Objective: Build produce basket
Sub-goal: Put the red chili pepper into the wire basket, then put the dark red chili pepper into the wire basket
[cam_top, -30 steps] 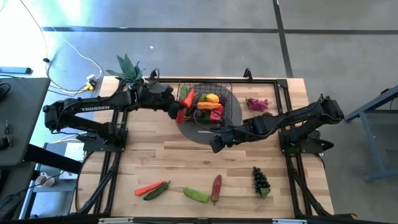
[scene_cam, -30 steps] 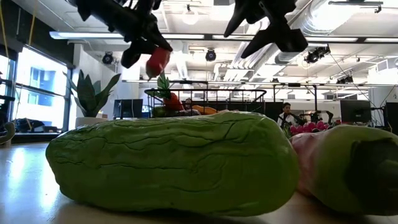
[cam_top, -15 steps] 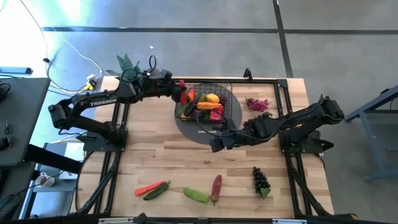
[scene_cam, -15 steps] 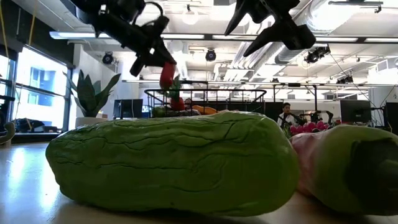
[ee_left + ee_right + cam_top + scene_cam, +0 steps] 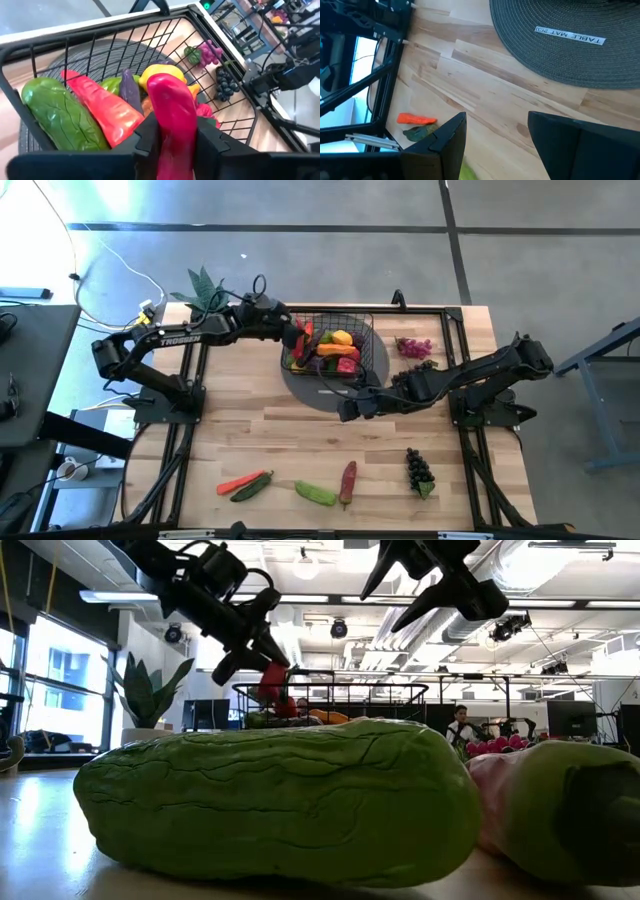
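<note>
The black wire basket (image 5: 365, 320) stands on a grey round mat (image 5: 378, 368) at the table's far middle. It holds red, green, yellow and orange produce (image 5: 338, 348). My left gripper (image 5: 296, 336) hangs over the basket's left side, shut on a pink-red chilli (image 5: 172, 110). My right gripper (image 5: 349, 407) hovers open and empty just near of the mat. More produce lies near the front edge: a carrot (image 5: 236, 482), two green cucumbers (image 5: 316, 494), a red chilli (image 5: 348, 480) and dark grapes (image 5: 418, 470). Pink grapes (image 5: 413, 347) lie right of the basket. My left gripper pinches the pink-red chilli between its two fingers (image 5: 149, 142), at the end nearest the wrist (image 5: 172, 150). The fingers slant down from the table's left, and the chilli runs on along and past them. It is lifted clear above the basket's contents (image 5: 272, 680).
A potted green plant (image 5: 205, 290) stands at the far left corner. Black frame rails (image 5: 185, 440) run along both table sides. In the low view a large green cucumber (image 5: 270, 800) fills the foreground. Bare wood lies between the mat and the front row of produce.
My left gripper has carried the pink-red chilli toward the table's far edge and a little to the right. It has also sunk lower, coming over the basket's left side. The chilli has stayed pinched and clear of everything.
</note>
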Tool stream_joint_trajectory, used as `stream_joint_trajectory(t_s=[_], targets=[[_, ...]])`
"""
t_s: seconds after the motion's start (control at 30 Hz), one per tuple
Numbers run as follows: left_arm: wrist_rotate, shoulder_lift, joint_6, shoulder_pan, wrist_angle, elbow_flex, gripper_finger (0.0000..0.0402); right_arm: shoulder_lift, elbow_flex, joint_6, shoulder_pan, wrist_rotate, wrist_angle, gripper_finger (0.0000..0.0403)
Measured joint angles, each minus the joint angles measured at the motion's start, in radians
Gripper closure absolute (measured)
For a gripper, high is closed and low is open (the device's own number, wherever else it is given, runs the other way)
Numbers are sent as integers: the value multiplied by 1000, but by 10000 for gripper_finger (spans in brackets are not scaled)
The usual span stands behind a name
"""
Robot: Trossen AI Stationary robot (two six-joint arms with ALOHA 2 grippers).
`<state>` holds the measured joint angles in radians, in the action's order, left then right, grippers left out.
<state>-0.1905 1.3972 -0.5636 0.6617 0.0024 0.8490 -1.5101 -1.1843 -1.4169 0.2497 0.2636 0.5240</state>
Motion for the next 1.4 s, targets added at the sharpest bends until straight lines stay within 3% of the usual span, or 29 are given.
stream_joint_trajectory(t_s=[0.47, 0.67, 0.83, 1.13, 1.4], targets=[[-28, -19, 87, 33, -42, 0, 233, -1, 0, -194, 36, -14, -12, 208], [-28, -46, 96, 55, -61, 10, 228, -23, 0, -316, 101, -31, -15, 208], [-25, -59, 193, 59, -132, 82, 231, -66, 0, -407, 143, -96, -25, 208], [-3, -100, 363, 59, -415, 232, 233, -129, 0, -605, 210, -156, -35, 208], [0, -169, 378, 57, -541, 257, 233, -190, 0, -768, 264, -229, -64, 208]])
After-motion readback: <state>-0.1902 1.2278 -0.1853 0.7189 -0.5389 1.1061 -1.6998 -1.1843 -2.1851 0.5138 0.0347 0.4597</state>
